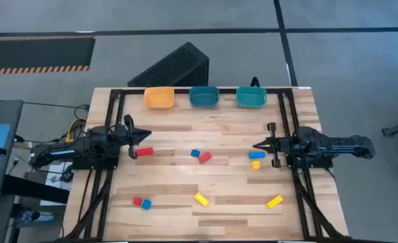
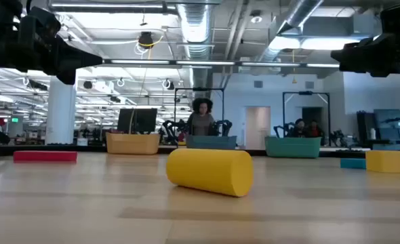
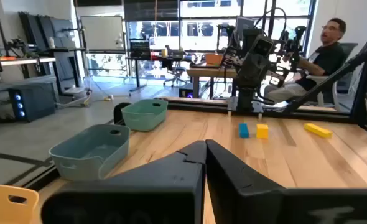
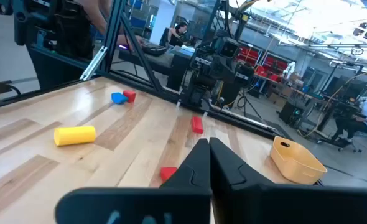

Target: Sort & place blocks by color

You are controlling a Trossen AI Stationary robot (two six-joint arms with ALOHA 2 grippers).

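Observation:
Several small blocks lie flat on the wooden table. In the high view a red bar [image 1: 144, 152] sits just near-side of my left gripper [image 1: 145, 137]. A blue block [image 1: 195, 153] and a red block [image 1: 204, 157] lie mid-table. A blue block [image 1: 256, 154] and a yellow block [image 1: 256, 164] lie beside my right gripper [image 1: 256, 144]. Near the front edge are a red block [image 1: 137, 201], a blue block [image 1: 146, 204], a yellow roll [image 1: 201, 199] and a yellow bar [image 1: 274, 201]. Both grippers hover above the table, shut and holding nothing: left gripper [image 3: 205, 146], right gripper [image 4: 205, 144].
Three bins stand in a row at the far edge: an orange bin [image 1: 159, 97], a blue-teal bin [image 1: 204, 96] and a teal bin [image 1: 251, 98]. A dark frame [image 1: 185, 90] borders the table. People sit in the room beyond.

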